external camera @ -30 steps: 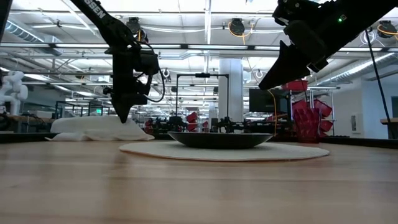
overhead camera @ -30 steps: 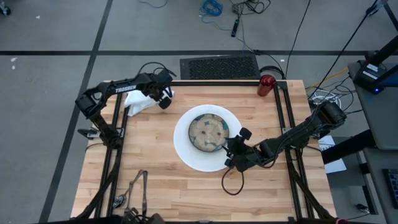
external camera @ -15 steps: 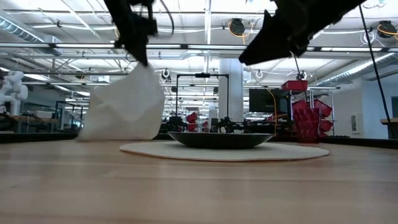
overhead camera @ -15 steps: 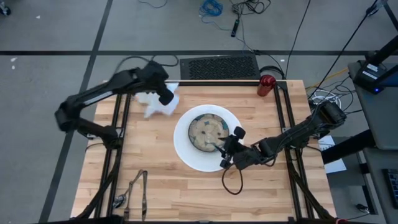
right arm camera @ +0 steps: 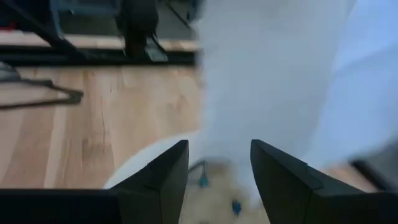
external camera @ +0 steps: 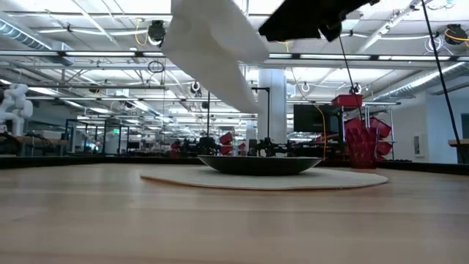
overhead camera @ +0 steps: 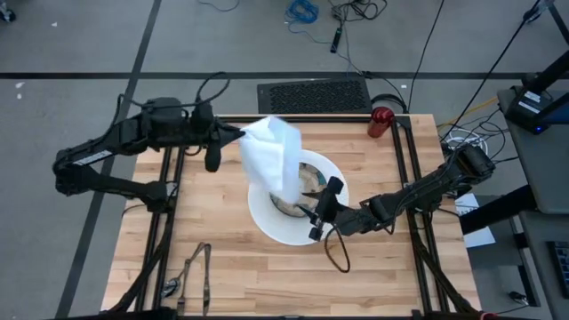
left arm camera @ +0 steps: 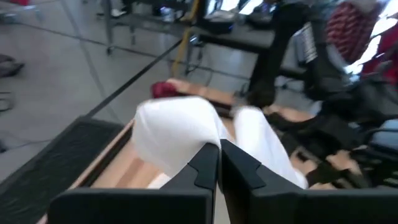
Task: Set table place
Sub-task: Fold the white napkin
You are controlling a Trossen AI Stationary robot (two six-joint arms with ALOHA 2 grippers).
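Overhead: left gripper (overhead camera: pixel 238 135) pinches a white cloth napkin (overhead camera: pixel 271 153), which hangs above the round white plate (overhead camera: pixel 267 220) and patterned bowl (overhead camera: pixel 311 176) on the pale wooden table (overhead camera: pixel 231 258). Right gripper (overhead camera: pixel 313 213) hovers over the plate's rim, fingers apart. Low view: napkin (external camera: pixel 212 51) aloft. Left wrist: fingers (left arm camera: pixel 205 168) together on cloth (left arm camera: pixel 180 134). Right wrist: fingers (right arm camera: pixel 163 174) spread.

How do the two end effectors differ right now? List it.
1. The left end effector is shut on the white napkin, holding it in the air; the right end effector is open and holds nothing.
2. The left sits near the table's far left edge; the right hovers over the white plate's near right rim, beside the bowl.
Both are dark, two-fingered, and raised off the table.
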